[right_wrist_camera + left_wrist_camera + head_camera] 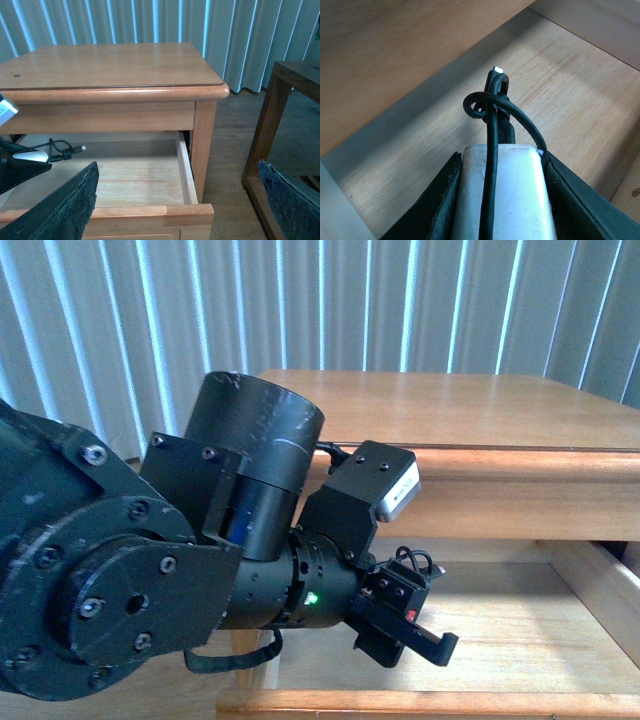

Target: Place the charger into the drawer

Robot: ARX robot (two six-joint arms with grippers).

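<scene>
The main risk is the black cable (490, 165). It runs straight down the face of the charger (505, 195) and knots into a loop just past the block, so when the jaws part it may catch on a finger (442, 200) and be dragged out as the arm leaves. A loop left lying over the drawer's front rail (420, 703) would also jam closing. A second risk is the wrist camera housing (385, 480), which sits close under the nightstand's top lip (520, 462). A lift straight up could knock it.

In the front view the left arm comes in from 8 o'clock and angles down toward 4 o'clock. The left gripper (405, 625) is already inside the open drawer (520, 620), over its left part. It is clamped on the white charger block, one pad on each long side, with the connector (496, 70) pointing at the pale drawer floor. I cannot tell whether the charger touches the floor.

The right gripper (177, 167) is spread wide and holds nothing. It hangs in front of the drawer and higher than it, facing the nightstand.
</scene>
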